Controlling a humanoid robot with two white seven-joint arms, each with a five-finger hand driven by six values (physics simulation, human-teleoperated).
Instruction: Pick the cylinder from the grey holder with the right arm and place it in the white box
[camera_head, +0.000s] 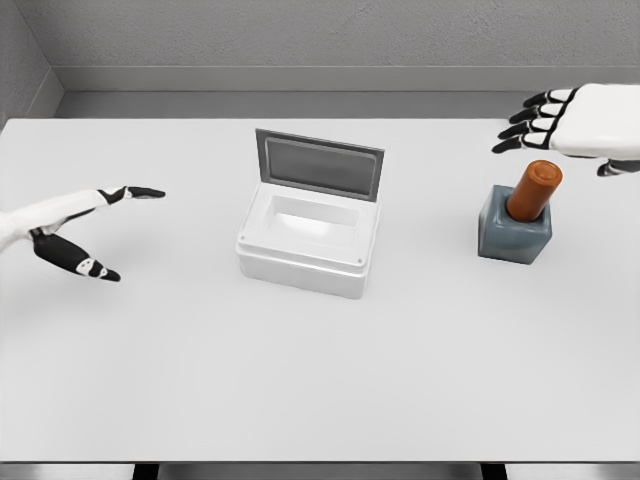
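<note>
- A white bench (320, 380) filled most of the head view, with a grey wall behind it.
- The white box (308, 240) sat just left of the middle of the bench, its grey-lined lid (320, 165) standing upright along its 12 o'clock edge, the inside bare.
- The grey holder (513, 230) stood at about 3 o'clock from the box, well apart from it, on the right side of the bench.
- The orange-brown cylinder (534, 189) was seated in the holder, its lower end inside the socket, leaning toward 1 o'clock.
- The right hand (575, 122) came in from the right edge and hovered at 12 to 1 o'clock of the cylinder's top, near it but not touching; its dark-tipped fingers (520, 131) were stretched out toward 9 o'clock, loosely side by side, holding nothing.
- The left hand (80, 225) showed at the left edge, well apart from the box at its 9 o'clock, above the bench; its fingers were spread, one pointing toward 3 o'clock, another toward 4 o'clock, and it held nothing.
</note>
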